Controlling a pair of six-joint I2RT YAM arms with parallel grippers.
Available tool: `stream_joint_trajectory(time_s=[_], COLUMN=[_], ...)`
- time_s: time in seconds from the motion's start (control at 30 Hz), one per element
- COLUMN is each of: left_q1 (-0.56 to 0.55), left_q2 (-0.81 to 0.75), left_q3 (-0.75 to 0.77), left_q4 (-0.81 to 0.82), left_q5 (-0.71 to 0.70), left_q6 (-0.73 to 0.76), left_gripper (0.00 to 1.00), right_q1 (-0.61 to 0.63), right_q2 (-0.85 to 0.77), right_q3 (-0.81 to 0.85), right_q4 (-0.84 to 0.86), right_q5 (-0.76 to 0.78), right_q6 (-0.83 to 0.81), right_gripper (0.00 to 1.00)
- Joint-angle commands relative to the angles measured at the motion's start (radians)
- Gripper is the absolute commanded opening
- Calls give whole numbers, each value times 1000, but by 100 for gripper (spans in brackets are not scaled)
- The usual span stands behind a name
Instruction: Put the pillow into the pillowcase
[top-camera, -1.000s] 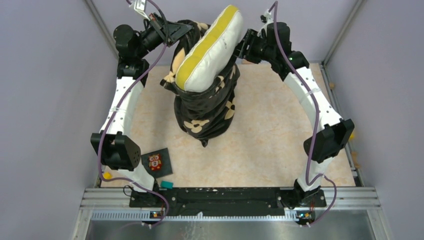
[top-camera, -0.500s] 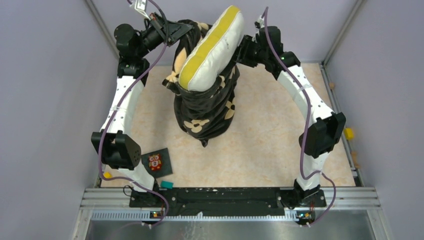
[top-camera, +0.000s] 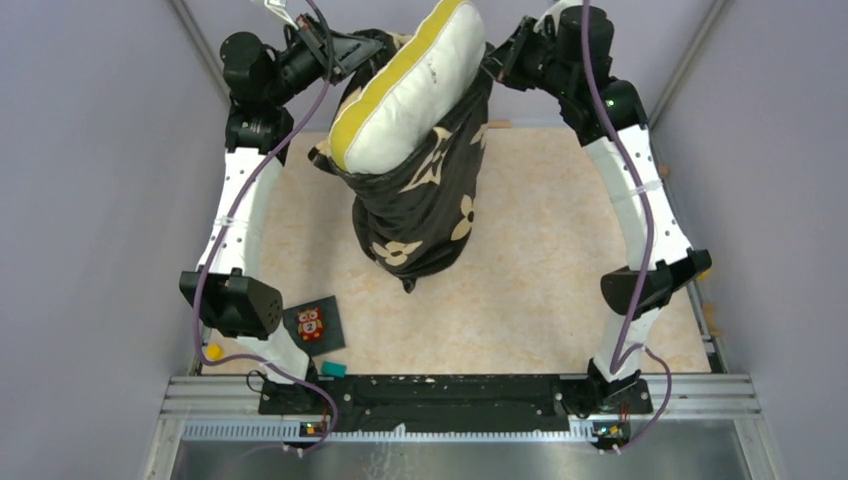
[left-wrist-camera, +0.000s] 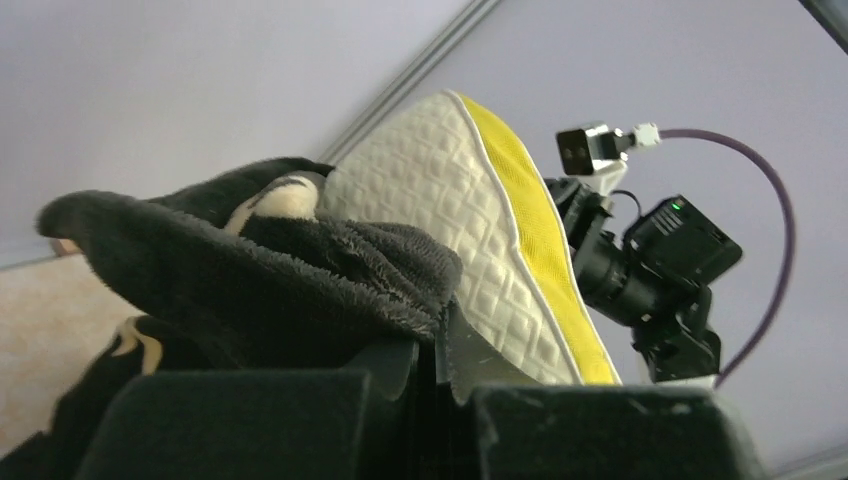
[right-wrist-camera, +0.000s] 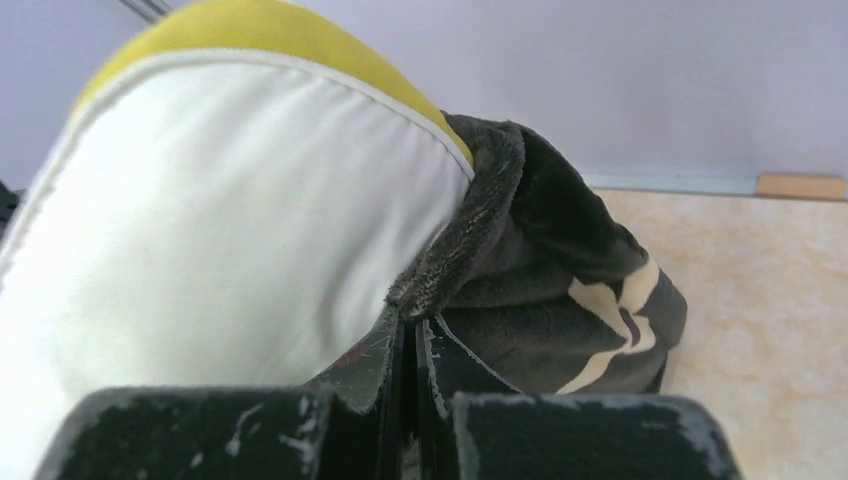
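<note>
Both arms up high, reaching over the far half of the table (top-camera: 560, 290).

Left arm: elbow low at the near left, forearm climbing steeply, wrist turned inward. Left pincer (top-camera: 347, 52) clamped on the left side of the pillowcase (top-camera: 425, 205) mouth, jaws pressed together on the fuzzy black rim.

Right arm: same arch mirrored, elbow at the near right, wrist bent toward centre. Right pincer (top-camera: 497, 62) closed on the opposite rim, with a fold of black pile nipped between the jaws.

Pillowcase hangs as a sack between my two pincers. Its lowest corner is down at the table; I cannot tell whether it touches.

Pillow (top-camera: 415, 85) stands tilted in the open mouth, lower part inside, upper part sticking out, yellow band (left-wrist-camera: 535, 250) uppermost.

Owl card (top-camera: 311, 324) lies near my left elbow.
</note>
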Motion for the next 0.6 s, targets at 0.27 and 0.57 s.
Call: stream_joint_trajectory(time_s=[0.27, 0.57], left_q1=[-53, -341], left_q2=[-67, -51], left_q3=[430, 365], left_q4=[-93, -393], left_q5=[-331, -264], left_q6=[249, 500], left_gripper=[0, 0], right_q1=[146, 48], right_q2=[-149, -223], right_q3=[138, 163], right_q4=[64, 259], right_q5=[133, 310], right_q6=[-147, -201], right_gripper=[0, 0])
